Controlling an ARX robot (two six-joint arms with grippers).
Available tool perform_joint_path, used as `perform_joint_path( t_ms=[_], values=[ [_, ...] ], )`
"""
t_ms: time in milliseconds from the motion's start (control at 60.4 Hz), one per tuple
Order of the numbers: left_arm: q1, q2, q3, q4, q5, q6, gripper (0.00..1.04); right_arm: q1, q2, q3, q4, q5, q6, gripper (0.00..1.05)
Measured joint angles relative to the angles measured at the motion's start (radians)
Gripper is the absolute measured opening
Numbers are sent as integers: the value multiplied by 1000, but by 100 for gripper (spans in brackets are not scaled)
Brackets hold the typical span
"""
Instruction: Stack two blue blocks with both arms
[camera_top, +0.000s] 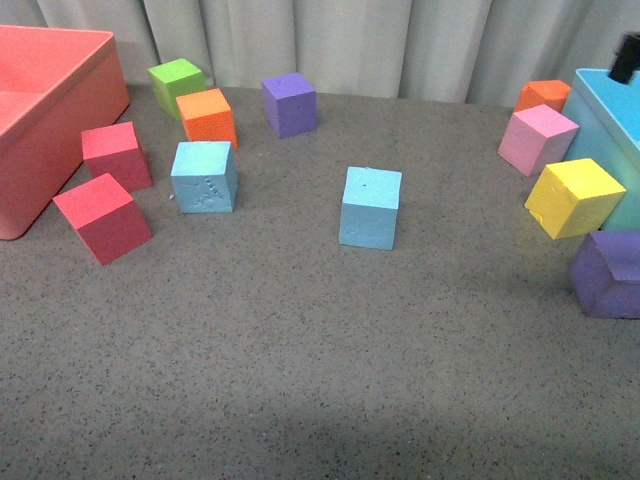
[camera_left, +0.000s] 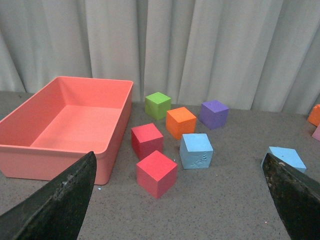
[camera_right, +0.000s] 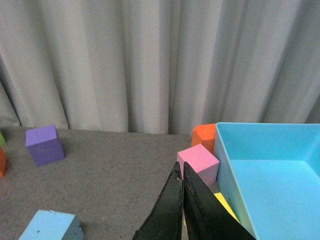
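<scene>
Left gripper (camera_left: 177, 159) is spread wide. Right gripper (camera_right: 181, 172) is pinched closed on nothing, so I'd open it first. Dented block (camera_top: 204, 176) sits by the red cubes (camera_top: 117, 155), smooth block (camera_top: 370, 207) mid-table, well apart. I'd go one per arm, square on the side faces, gently since they look like foam. Grey speckled table (camera_top: 300, 350), pale curtain (camera_top: 330, 40) behind, red bin (camera_top: 40, 120) on the left, cyan bin (camera_top: 610, 110) on the right.
</scene>
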Motion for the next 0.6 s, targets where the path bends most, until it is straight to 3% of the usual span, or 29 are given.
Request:
perform_joint_path(
  t_ms=[232,596],
  values=[
    [0,0,0,0,0,0,98,-68,-198,-159,-23,-67,-3,1],
    [0,0,0,0,0,0,98,-143,-506,-314,-183,-141,-3,1]
  ],
)
